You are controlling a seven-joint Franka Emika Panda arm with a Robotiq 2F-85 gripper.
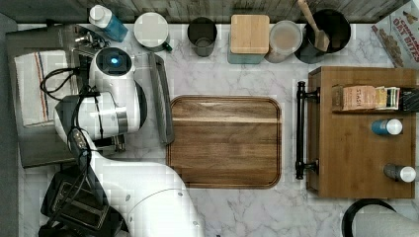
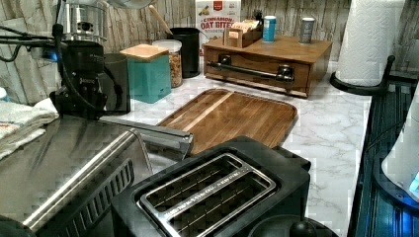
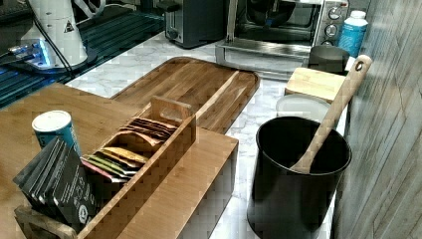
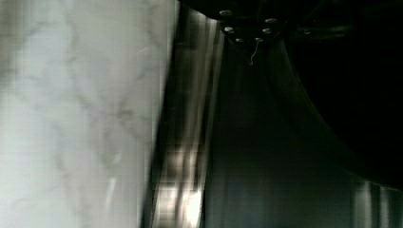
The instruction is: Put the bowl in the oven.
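Arm's wrist (image 1: 113, 98) hangs over the oven (image 3: 331, 25), whose door (image 1: 160, 98) is dropped flat. In the right view the bowl (image 3: 271, 12) sits dark in the oven's mouth, straight under the gripper (image 2: 84, 91). The top view hides it beneath the arm. Gripping or released, I can't tell

Black bowl (image 3: 271, 12) inside open steel oven (image 3: 293, 27)
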